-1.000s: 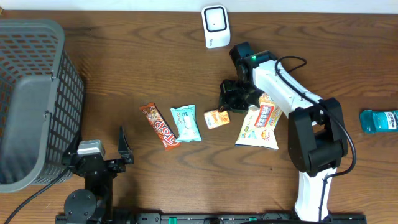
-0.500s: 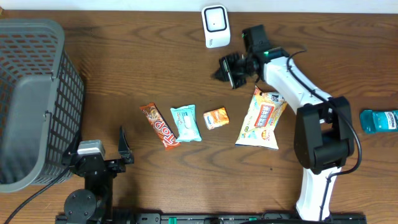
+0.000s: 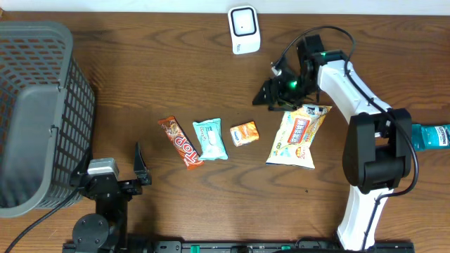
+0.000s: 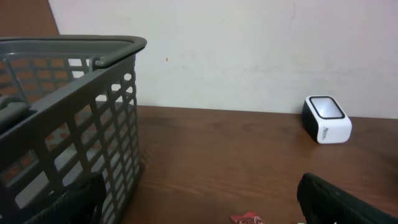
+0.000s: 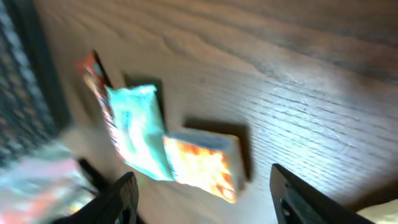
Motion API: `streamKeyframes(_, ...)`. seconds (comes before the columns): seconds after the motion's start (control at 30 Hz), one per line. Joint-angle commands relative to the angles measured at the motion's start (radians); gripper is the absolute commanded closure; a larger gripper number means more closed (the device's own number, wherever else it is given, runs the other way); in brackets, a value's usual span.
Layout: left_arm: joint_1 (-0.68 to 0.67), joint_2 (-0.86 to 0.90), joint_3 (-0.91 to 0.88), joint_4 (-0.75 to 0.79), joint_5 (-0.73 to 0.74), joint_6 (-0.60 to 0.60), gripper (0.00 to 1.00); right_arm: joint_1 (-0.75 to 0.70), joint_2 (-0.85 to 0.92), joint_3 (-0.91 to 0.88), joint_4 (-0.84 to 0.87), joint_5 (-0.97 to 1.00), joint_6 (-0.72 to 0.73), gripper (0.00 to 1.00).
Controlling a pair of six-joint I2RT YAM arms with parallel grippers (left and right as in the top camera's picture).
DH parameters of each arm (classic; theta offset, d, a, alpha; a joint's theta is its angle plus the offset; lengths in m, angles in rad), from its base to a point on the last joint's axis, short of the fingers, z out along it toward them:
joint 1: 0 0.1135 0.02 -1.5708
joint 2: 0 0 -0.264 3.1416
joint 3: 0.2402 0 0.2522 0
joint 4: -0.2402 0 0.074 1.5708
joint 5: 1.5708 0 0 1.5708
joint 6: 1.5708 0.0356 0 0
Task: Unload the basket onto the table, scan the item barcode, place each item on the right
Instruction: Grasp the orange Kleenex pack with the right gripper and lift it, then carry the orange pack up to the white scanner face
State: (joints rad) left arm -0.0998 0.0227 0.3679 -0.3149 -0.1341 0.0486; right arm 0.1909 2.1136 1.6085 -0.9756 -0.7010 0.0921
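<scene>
1. Near the top middle, the white scanner (image 3: 243, 29) sits face up, ready to read barcodes.
2. Right claw (image 3: 271, 93) hangs just below and right of it, fingers apart, holding nothing.
3. Orange snack packet (image 3: 245, 133) lies flat mid-frame, easy to grab.
4. Left claw (image 4: 202, 205) rests wide open, empty.

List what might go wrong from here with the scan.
1. The right gripper hangs empty, jaws open, beside the top edge of the snack bag; coming down, it may snag that bag.
2. The orange packet and the teal packet lie close together, so a grasp on one may drag the other.
3. No barcode shows on any item but the teal packet at the far right, so the wrong face may meet the scanner.
</scene>
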Motion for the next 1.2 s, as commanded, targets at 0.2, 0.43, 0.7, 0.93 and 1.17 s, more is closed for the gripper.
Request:
streamKeyframes(0.2, 0.005, 0.0, 0.0, 0.0, -0.005, -0.005, 0.02, 0.143, -0.017, -0.069, 0.045, 0.187, -0.241, 0.31)
streamKeyframes(0.43, 0.005, 0.0, 0.0, 0.001, -0.005, -0.006, 0.02, 0.181, -0.017, -0.174, 0.125, 0.187, -0.311, 0.42)
streamKeyframes(0.7, 0.005, 0.0, 0.0, 0.001, -0.005, -0.005, 0.02, 0.168, -0.017, -0.26, 0.208, 0.167, -0.311, 0.55)
streamKeyframes(0.93, 0.005, 0.0, 0.0, 0.001, -0.005, -0.005, 0.02, 0.168, -0.017, -0.265, 0.217, 0.122, -0.286, 0.99)
streamKeyframes(1.17, 0.005, 0.0, 0.0, 0.0, -0.005, -0.005, 0.02, 0.13, -0.023, -0.136, 0.036, 0.014, -0.01, 0.99)
